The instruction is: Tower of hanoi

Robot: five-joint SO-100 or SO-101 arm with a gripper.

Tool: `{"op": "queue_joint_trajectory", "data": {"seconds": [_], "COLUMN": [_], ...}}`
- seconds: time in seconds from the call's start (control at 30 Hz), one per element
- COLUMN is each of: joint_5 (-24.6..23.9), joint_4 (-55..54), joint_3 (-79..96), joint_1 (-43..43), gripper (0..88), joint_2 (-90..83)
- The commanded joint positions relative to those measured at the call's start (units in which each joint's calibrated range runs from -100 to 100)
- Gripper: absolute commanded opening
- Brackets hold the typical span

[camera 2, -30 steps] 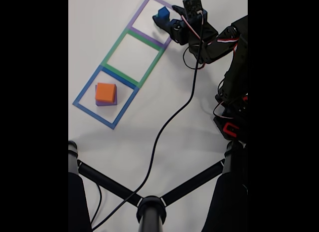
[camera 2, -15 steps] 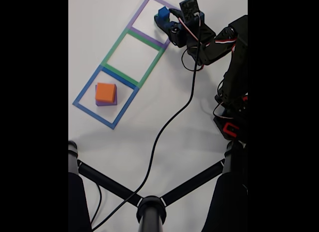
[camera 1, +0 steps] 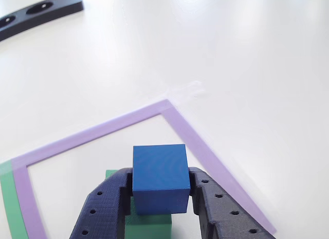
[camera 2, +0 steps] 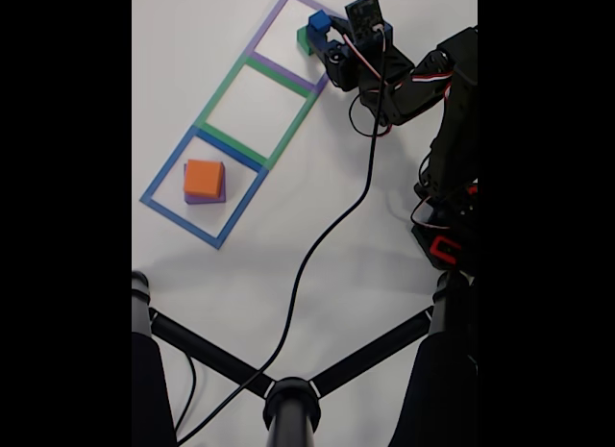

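The white surface (camera 2: pixel 317 303) carries a row of three taped squares running away from the claw: the purple square frame (camera 2: pixel 272 22) directly under it, the green square frame (camera 2: pixel 223 85) next along, and the blue square frame (camera 2: pixel 171 168) farthest off, holding an orange cube (camera 2: pixel 204 177) stacked on a purple cube (camera 2: pixel 204 198). The black arm (camera 2: pixel 437 111) reaches in from the right of the fixed view, its cable (camera 2: pixel 327 235) trailing down across the surface. Just below the claw, inside the purple frame (camera 1: pixel 200 141), sits a green cube (camera 1: pixel 149 226), partly hidden. The claw (camera 1: pixel 160 190) pinches the small blue cube (camera 1: pixel 160 177) by its two side faces, and that cube appears to sit on or just above the green one; contact cannot be told. I judge the step to be lifting the blue cube off the green one, or setting it there. To do it well, the motion should be straight up or down, with the grip kept square so the blue cube does not twist, and without dragging sideways, since a nudge would push the green cube out of its frame. Any travel toward another frame should come only once clear of the green cube.
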Motion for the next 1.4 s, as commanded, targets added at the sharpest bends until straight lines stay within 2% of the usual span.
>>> {"op": "queue_joint_trajectory", "data": {"seconds": [0.0,0.2,0.33,0.47,0.6,0.7,0.9,1.13,1.37], "joint_5": [0.8,0.8,0.8,0.8,0.8,0.8,0.8,0.8,0.8], "joint_4": [-1.4,0.8,11.3,31.6,60.6,77.0,110.1,137.5,149.7], "joint_3": [-1.4,-0.5,0.3,-1.3,-8.8,-12.7,-31.0,-57.5,-69.8], "joint_1": [-0.2,-0.6,-1.2,-1.8,-2.2,-2.8,-5.8,-12.4,-17.2], "gripper": [3.5,2.7,2.8,2.7,1.8,1.2,2.6,2.1,1.8], "joint_2": [-0.7,-4.2,-13.6,-28.5,-43.0,-52.0,-59.7,-59.1,-59.2]}}
